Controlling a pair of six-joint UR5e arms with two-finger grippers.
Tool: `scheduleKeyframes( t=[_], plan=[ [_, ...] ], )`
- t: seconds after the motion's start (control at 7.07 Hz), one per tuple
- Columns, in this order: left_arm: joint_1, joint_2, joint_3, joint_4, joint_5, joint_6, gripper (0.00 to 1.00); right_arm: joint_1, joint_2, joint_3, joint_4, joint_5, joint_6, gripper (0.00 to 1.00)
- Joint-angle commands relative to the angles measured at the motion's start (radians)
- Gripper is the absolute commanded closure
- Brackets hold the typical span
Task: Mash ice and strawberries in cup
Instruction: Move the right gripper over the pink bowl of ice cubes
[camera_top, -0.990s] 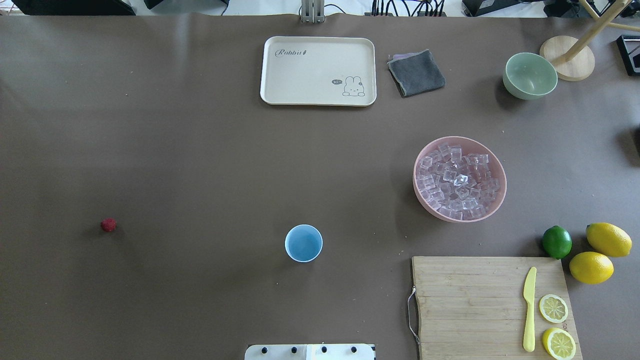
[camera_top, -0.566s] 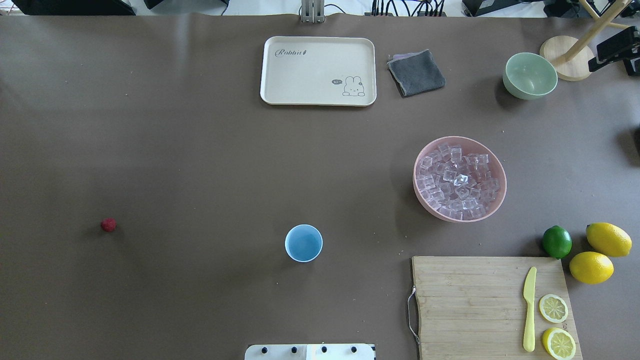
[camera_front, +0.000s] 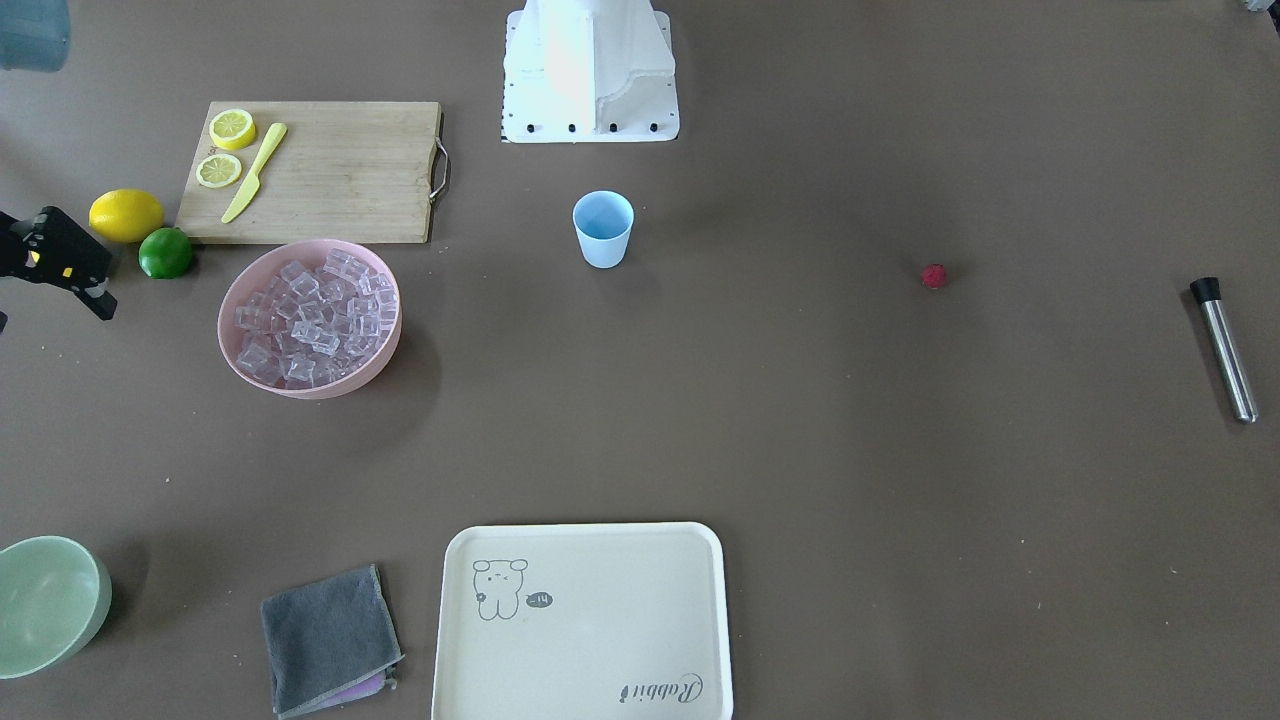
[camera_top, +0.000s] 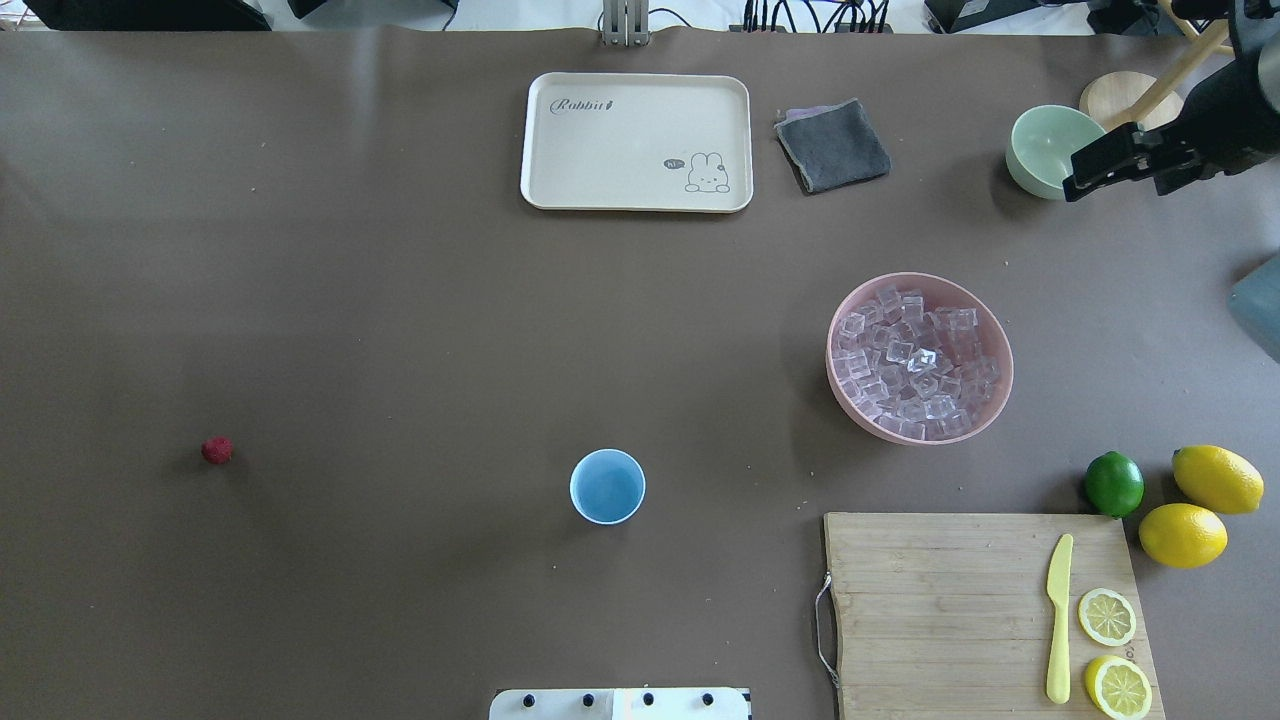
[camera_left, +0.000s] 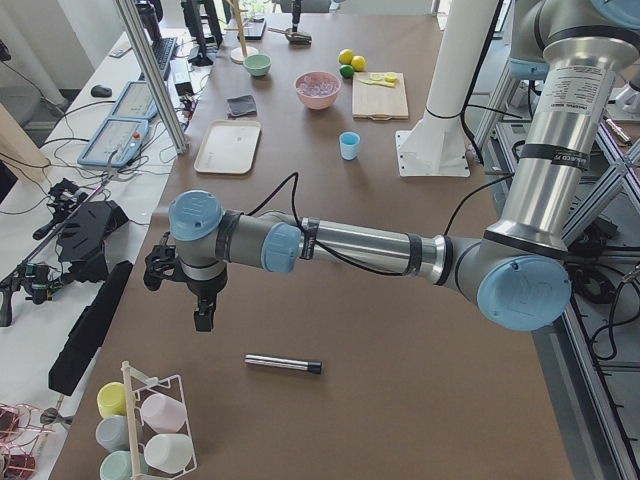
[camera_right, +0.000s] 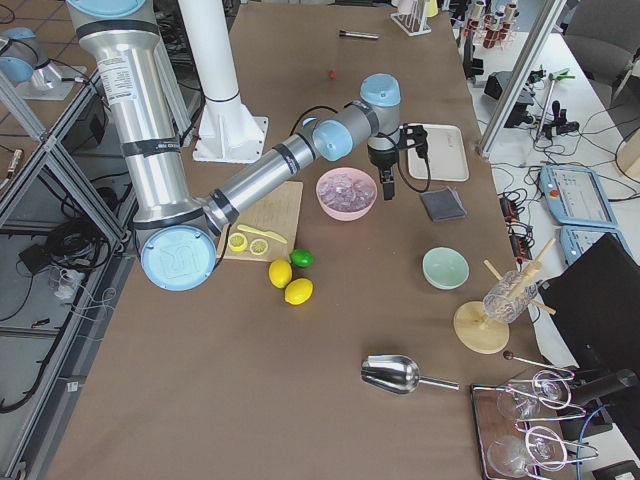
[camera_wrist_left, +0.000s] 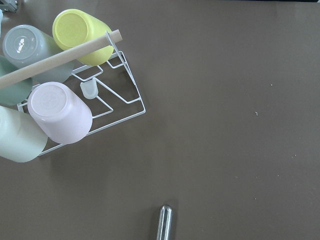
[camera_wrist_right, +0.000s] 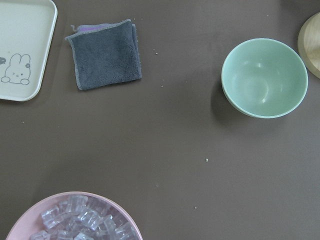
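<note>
The cup (camera_top: 607, 487) stands upright and alone on the brown worktop (camera_top: 400, 330), a little ahead of the robot's base. We see nothing inside it.

The strawberry (camera_top: 217, 449) lies by itself on the bare worktop, well off to the cup's left. The ice (camera_top: 915, 365) fills the pink bowl (camera_top: 920, 278), well to the right of the cup and farther from the base.

The right pincer (camera_top: 1075, 185) hangs above the worktop's far right area, near the pale green bowl (camera_top: 1040, 150) and beyond the pink bowl. Its wrist camera looks down on the green bowl, a folded grey cloth (camera_wrist_right: 105, 54) and the nearest ice at the pink bowl's rim. The ice is the task thing nearest to this pincer, the cup is well apart from it, and the strawberry is farther still. Its jaws stand wide apart, and we see nothing in them.

The left pincer (camera_left: 203, 318) hovers over the worktop's left end, pointing down, near a metal rod (camera_left: 283, 364) and some pastel cups (camera_wrist_left: 59, 112) on a wire rack. The strawberry, the cup and the ice are all well apart from it. We cannot tell whether its jaws are parted.
</note>
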Motion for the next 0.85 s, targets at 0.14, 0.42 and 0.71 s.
scheduleKeyframes(
  t=[0.14, 0.42, 0.71],
  plan=[
    [0.002, -0.005, 0.004, -0.003, -0.001, -0.002, 0.01, -0.173, 0.003, 0.008, 0.003, -0.142, 0.041, 0.01],
    [0.002, -0.01, 0.007, -0.005, 0.0, -0.003, 0.01, -0.242, 0.02, 0.008, 0.004, -0.161, 0.095, 0.01],
    [0.002, -0.016, 0.01, -0.006, 0.003, -0.002, 0.01, -0.346, 0.055, 0.001, 0.004, -0.223, 0.171, 0.01]
  ],
)
